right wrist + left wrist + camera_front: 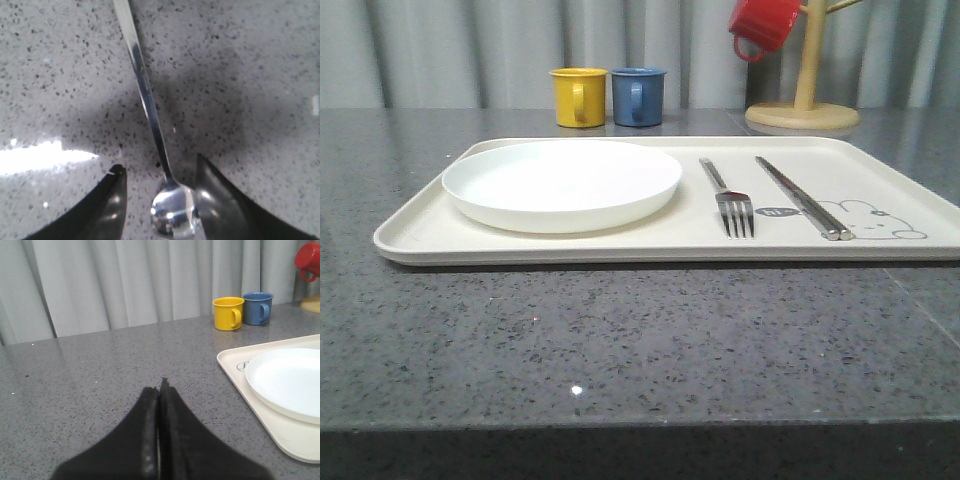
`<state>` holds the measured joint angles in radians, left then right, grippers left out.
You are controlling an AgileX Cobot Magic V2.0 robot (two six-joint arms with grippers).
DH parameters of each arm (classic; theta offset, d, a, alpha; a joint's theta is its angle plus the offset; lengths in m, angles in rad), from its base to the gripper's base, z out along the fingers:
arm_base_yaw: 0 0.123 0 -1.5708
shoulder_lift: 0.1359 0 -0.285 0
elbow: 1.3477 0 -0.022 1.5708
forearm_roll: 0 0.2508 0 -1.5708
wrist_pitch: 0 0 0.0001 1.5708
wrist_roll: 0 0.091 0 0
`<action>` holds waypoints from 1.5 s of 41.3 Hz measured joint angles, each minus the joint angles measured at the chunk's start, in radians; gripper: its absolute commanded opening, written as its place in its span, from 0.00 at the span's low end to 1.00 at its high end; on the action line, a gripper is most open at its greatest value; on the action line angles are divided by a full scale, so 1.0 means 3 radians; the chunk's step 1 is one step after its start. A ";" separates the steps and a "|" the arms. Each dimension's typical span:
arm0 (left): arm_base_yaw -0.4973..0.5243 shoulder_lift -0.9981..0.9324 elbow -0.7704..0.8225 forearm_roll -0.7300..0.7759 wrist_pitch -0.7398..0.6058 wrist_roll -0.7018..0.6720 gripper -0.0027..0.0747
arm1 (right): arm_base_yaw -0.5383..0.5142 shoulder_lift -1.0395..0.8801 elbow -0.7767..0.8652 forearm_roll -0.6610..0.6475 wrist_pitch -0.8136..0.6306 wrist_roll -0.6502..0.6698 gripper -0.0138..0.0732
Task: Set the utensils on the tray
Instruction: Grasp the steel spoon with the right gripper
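Note:
The cream tray [410,235] holds the white plate [560,180] on its left half. To the plate's right lie the fork [730,200] and the pair of chopsticks [800,195]. The spoon [150,110] lies on the speckled grey table, away from the tray. My right gripper [160,164] is open just above it, and the spoon's bowl sits between the fingers, close against one of them. My left gripper [161,387] is shut on nothing and hovers over bare table beside the tray [235,365] and plate [290,380].
Behind the tray stand a yellow mug [579,97] and a blue mug [638,96]. A red mug [765,25] hangs on a wooden mug tree [805,100] at the back right. A grey curtain closes off the back.

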<state>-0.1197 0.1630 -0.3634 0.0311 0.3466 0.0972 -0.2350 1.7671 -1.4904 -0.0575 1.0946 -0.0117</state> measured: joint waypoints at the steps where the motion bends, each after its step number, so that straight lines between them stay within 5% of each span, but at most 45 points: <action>1: 0.0000 0.0000 0.0000 0.0000 0.0000 0.0000 0.01 | 0.0000 0.0030 0.0000 0.0000 -0.0020 0.0000 0.57; 14: 0.0000 0.0000 0.0000 0.0000 0.0000 0.0000 0.01 | 0.0000 0.0239 -0.0007 0.0000 -0.0108 -0.0008 0.55; 28: 0.0000 0.0000 0.0000 -0.0001 0.0000 0.0000 0.01 | 0.0000 0.0244 -0.0007 0.0020 -0.0108 -0.0008 0.11; 47: 0.0000 0.0000 0.0000 -0.0001 0.0000 0.0000 0.01 | 0.0068 -0.0250 -0.0007 0.0149 0.0233 0.0009 0.10; 62: 0.0000 0.0000 0.0000 -0.0007 0.0000 0.0000 0.01 | 0.0769 -0.0423 -0.0007 0.0314 0.0449 0.0334 0.10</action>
<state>-0.1197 0.1630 -0.3634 0.0290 0.3466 0.0972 -0.0044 1.6403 -1.4924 0.0368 1.2292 0.0884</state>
